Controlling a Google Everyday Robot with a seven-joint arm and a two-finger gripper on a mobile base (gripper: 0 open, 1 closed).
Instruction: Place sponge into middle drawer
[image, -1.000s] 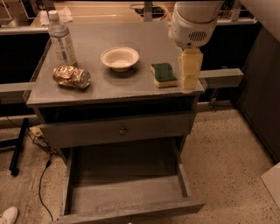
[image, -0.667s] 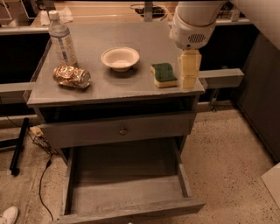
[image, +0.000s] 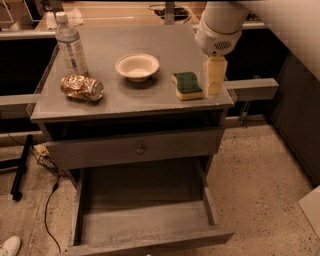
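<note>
The sponge (image: 187, 85), pale yellow with its dark green scrub face up, lies on the grey cabinet top near the right edge. My gripper (image: 214, 76) hangs from the white arm just to the right of the sponge, close beside it and well above the cabinet top. It holds nothing that I can see. The middle drawer (image: 145, 220) is pulled out at the bottom front of the cabinet. Its flat floor is bare.
On the cabinet top (image: 150, 100) stand a white bowl (image: 137, 66), a crushed can (image: 82, 87) and a water bottle (image: 71, 46). A shut drawer front with a round knob (image: 140, 149) sits above the open drawer. Cables lie on the floor at the left (image: 47, 165).
</note>
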